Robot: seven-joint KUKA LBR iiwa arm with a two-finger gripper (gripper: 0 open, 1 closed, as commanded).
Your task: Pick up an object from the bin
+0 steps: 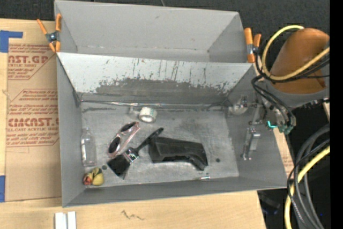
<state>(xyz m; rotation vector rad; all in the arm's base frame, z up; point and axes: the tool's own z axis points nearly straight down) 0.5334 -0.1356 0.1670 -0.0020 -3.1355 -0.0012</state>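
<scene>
1 arm (297, 61) at bin (261, 166) R wall, jaws unclear; bare floor betw it & black tool (177, 152).

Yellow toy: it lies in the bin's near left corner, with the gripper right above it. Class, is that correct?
No. The camera view shows the yellow toy in the near left corner of the bin, but the gripper is over at the right side, far from it.

You see the tool (250, 146) by the bin's (161, 35) right wall, well apart from the black angular thing (177, 152), sunglasses (122, 138) and yellow toy (95, 178).
</scene>
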